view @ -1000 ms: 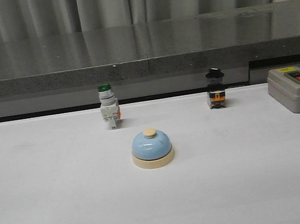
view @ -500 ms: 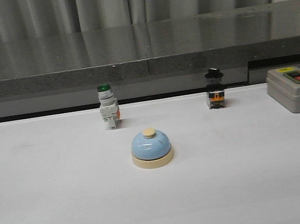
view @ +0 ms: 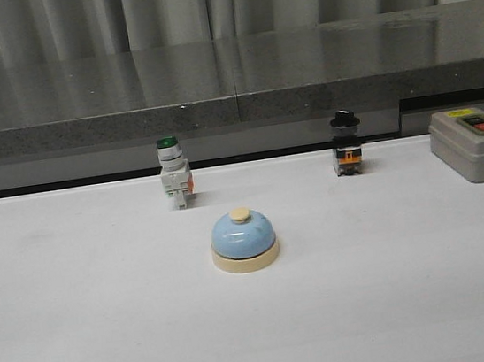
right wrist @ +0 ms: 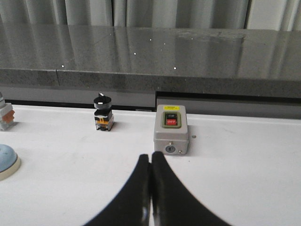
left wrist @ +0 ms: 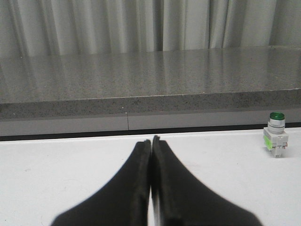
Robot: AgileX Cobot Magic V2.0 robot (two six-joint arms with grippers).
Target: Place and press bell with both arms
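The light-blue bell (view: 243,240), with its cream base and cream button, stands upright on the white table in the front view, near the middle. Only its edge (right wrist: 6,162) shows in the right wrist view. Neither arm appears in the front view. My left gripper (left wrist: 151,140) is shut with nothing in it, well above the table, and the bell is out of its view. My right gripper (right wrist: 150,156) is shut and empty too, with the bell well off to one side of it.
A green-capped white pushbutton (view: 173,173) and a black-knobbed switch (view: 347,143) stand behind the bell near the grey ledge (view: 232,102). A grey control box (view: 476,144) with a red button sits at the right, just beyond my right fingertips in that wrist view.
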